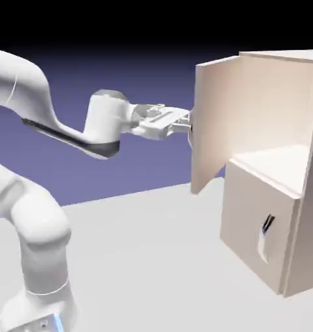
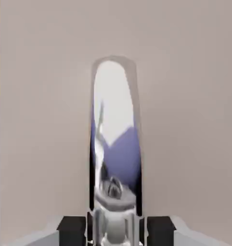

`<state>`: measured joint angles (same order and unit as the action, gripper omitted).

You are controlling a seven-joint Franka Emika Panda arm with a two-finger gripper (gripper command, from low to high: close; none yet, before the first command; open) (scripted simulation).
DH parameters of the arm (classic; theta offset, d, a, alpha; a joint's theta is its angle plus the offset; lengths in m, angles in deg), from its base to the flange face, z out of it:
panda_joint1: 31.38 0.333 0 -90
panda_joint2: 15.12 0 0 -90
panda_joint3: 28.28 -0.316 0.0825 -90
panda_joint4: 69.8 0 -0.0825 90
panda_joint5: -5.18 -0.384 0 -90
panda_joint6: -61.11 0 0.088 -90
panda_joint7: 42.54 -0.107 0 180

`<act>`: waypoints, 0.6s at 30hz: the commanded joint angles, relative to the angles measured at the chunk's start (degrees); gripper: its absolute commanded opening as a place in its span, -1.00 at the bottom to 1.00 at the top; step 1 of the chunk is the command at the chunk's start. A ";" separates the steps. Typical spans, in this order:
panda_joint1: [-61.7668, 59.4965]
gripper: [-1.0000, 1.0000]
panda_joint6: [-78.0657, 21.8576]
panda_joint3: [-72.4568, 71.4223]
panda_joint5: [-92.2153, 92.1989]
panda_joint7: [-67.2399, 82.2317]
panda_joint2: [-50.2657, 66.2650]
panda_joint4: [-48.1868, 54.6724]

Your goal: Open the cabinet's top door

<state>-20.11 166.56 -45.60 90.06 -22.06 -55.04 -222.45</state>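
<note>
2 door panels front the tan cabinet [image 1: 276,117] standing on the pale table [image 1: 139,259], and the larger one, the top door [image 1: 214,123], is swung well out from the carcass, its free edge pointing toward the robot. The white arm reaches level across the exterior view, and its gripper [image 1: 185,124] meets the door's outer face at mid height. The hand view settles the grip: the 2 dark fingertips [image 2: 72,229] sit at the bottom edge, pinched tight on the shiny bar handle [image 2: 115,144], which runs up the middle of the frame against plain beige wood. The gripper is clamped on that handle, with the bar filling the gap between the jaws.

Below, the shorter lower door [image 1: 260,230] stays flush with the cabinet, its small handle [image 1: 265,237] untouched, and the pale shelf above it lies exposed.

Judged from this, the door is already open by a wide angle, and the step in hand is finishing the swing. Doing it well probably means tracing the arc about the hinge rather than hauling straight back, letting the wrist turn with the panel so the bar does not twist out of the grip, and easing off before the door reaches its stop.
</note>
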 commanded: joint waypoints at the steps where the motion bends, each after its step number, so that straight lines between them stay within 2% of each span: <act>1: 0.08 -1.00 -2.43 -1.64 -1.90 -0.01 1.04 0.92; 18: -3.90 -1.00 -44.78 -23.61 -19.35 -6.58 28.99 27.36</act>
<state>-23.98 121.72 -69.20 70.67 -28.66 -26.07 -195.08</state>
